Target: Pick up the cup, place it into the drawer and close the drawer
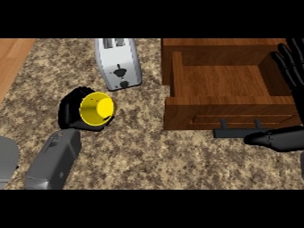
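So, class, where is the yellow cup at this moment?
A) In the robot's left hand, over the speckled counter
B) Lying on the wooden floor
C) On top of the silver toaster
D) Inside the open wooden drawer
A: the yellow cup sits within the curled black fingers of the left hand, left of the open, empty wooden drawer.

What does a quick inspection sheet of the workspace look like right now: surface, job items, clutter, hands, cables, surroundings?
Surface: speckled granite counter.
Job's things: yellow cup upright, mouth toward the view, left of the wooden drawer; drawer open, nothing seen inside.
Clutter: silver toaster behind the cup.
Hands: left hand curled round the cup; right hand open, fingers up, at the drawer's right edge.
Cables: nothing seen.
Surroundings: wood floor at the left.
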